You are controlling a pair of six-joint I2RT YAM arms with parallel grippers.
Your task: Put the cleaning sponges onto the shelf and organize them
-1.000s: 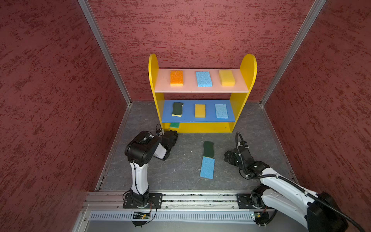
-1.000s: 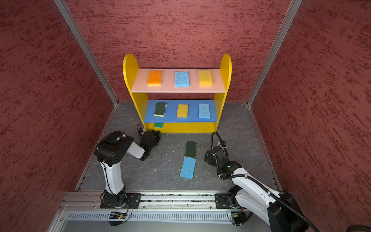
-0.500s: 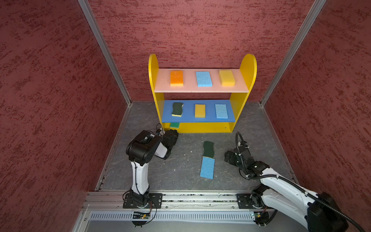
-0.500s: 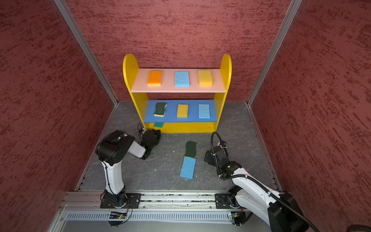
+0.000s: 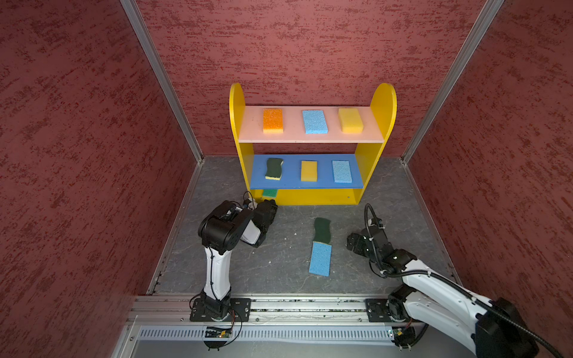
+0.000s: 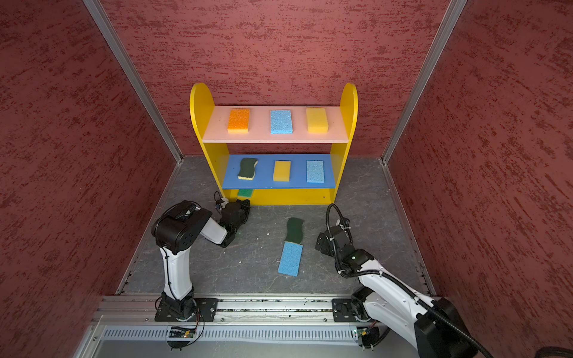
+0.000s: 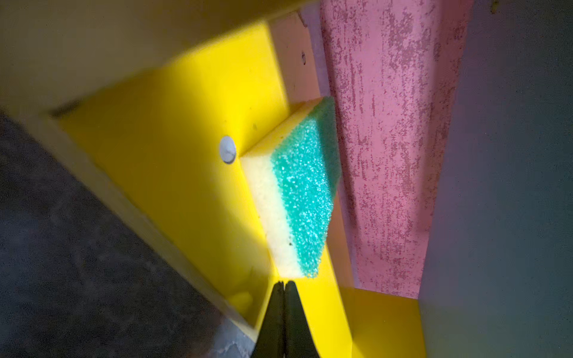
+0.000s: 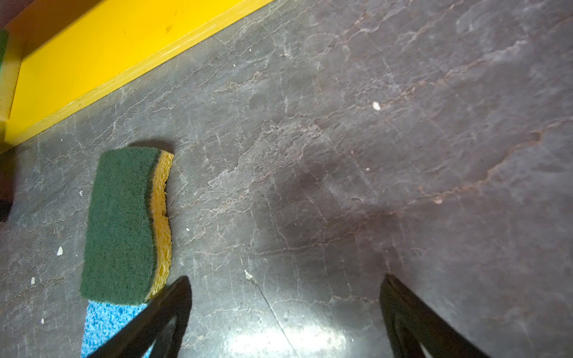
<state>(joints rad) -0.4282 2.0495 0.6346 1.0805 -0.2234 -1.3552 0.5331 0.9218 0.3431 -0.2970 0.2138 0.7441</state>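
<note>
The shelf [image 5: 237, 124] holds three sponges on its pink board and three on its blue board. A green-topped sponge [image 7: 304, 198] lies on the yellow base at the left end [image 5: 269, 193]. My left gripper [image 7: 284, 282] is shut and empty, its tips just short of that sponge's near corner. On the floor a wavy dark-green scourer [image 5: 322, 230] lies end to end with a light blue sponge [image 5: 320, 258]. My right gripper [image 8: 285, 279] is open over bare floor just right of the scourer [image 8: 124, 223], holding nothing.
Red walls close in the grey floor [image 5: 279, 269] on three sides. The arms' base rail [image 5: 294, 307] runs along the front edge. White crumbs dot the floor. The left arm's elbow [image 5: 221, 229] stands in front of the shelf's left end.
The left arm has edged slightly to the right near the shelf base. The right arm and all sponges have stayed where they were.
</note>
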